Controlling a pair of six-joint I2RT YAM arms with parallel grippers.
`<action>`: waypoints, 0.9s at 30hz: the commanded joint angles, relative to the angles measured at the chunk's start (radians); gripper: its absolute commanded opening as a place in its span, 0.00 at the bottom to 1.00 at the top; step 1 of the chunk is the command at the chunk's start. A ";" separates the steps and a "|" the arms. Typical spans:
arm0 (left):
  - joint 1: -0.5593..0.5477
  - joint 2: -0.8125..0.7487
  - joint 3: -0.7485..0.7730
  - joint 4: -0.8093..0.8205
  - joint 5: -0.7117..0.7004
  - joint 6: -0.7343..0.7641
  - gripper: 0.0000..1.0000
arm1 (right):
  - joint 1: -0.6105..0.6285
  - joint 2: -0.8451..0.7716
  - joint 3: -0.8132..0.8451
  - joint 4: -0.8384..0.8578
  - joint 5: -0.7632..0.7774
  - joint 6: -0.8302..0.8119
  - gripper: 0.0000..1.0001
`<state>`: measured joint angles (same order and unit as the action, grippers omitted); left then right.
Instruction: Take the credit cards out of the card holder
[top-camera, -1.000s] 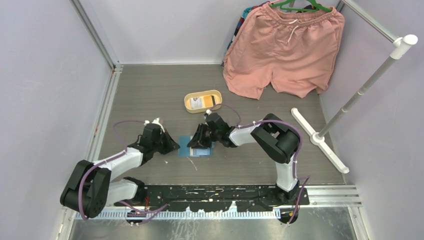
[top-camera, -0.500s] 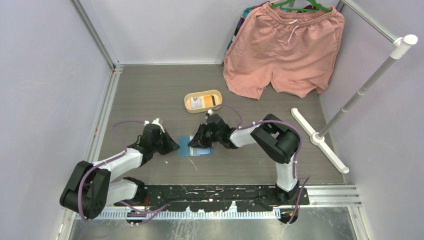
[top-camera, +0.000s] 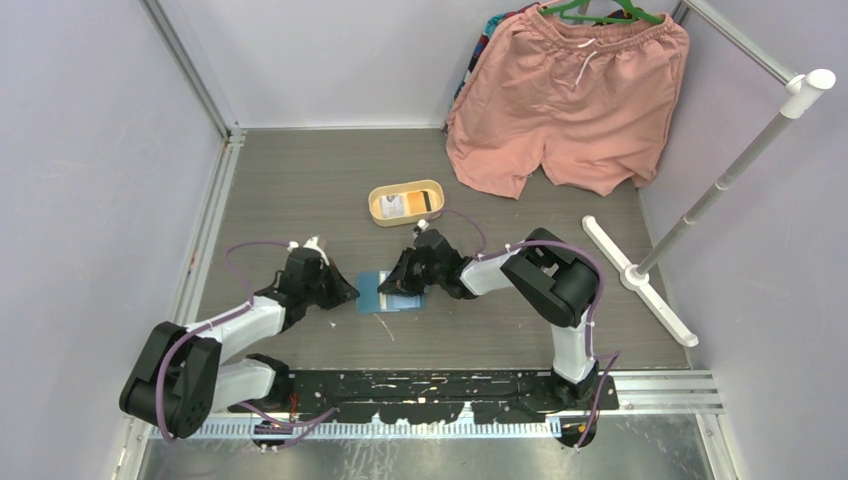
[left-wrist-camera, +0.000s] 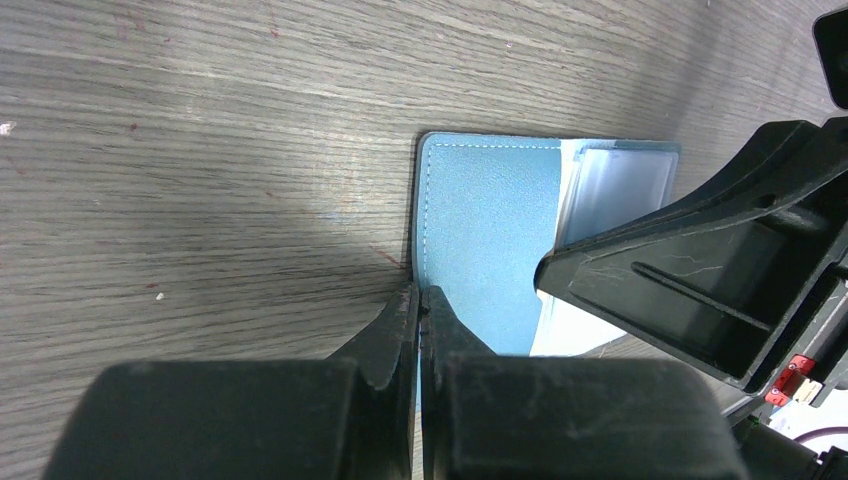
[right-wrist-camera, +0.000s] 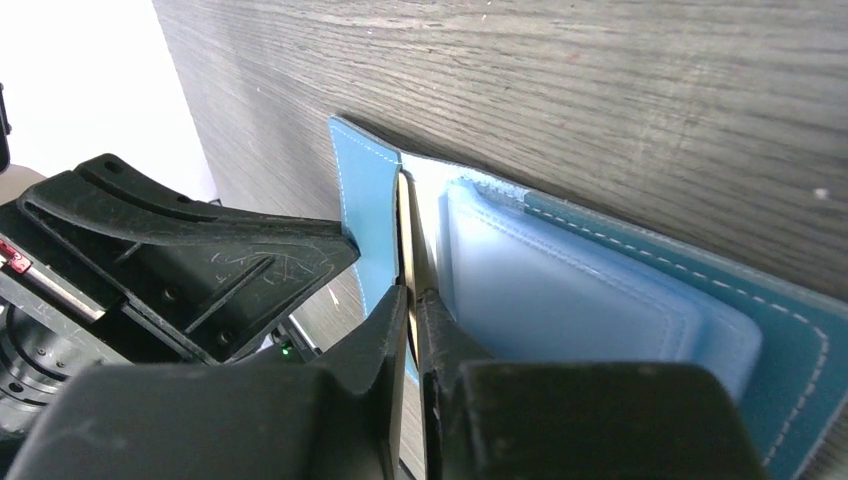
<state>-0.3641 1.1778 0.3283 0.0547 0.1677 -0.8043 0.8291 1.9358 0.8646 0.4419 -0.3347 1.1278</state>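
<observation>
Right wrist: right pincer (right-wrist-camera: 411, 292) pinches card (right-wrist-camera: 403, 205) edge; left pincer (left-wrist-camera: 420, 300) closed at wallet (left-wrist-camera: 490, 230) edge.

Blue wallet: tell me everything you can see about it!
The card holder is a small teal bifold, stitched and leather-like, lying open on the grey table. Inside are paler frosted plastic pockets. The shut left end effector touches its edge; the right end effector pinches what looks like a thin pale card at its fold.
</observation>
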 joint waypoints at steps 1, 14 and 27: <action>0.004 0.011 -0.022 -0.052 -0.007 0.016 0.00 | -0.002 -0.051 -0.002 0.062 0.016 0.007 0.11; 0.004 0.011 -0.021 -0.052 -0.014 0.012 0.00 | -0.011 -0.095 -0.022 0.038 0.020 -0.005 0.01; 0.004 0.014 -0.020 -0.053 -0.021 0.011 0.00 | -0.036 -0.191 -0.067 -0.050 0.038 -0.042 0.01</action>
<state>-0.3645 1.1782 0.3267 0.0547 0.1780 -0.8074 0.8009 1.8233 0.8040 0.3950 -0.3260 1.1122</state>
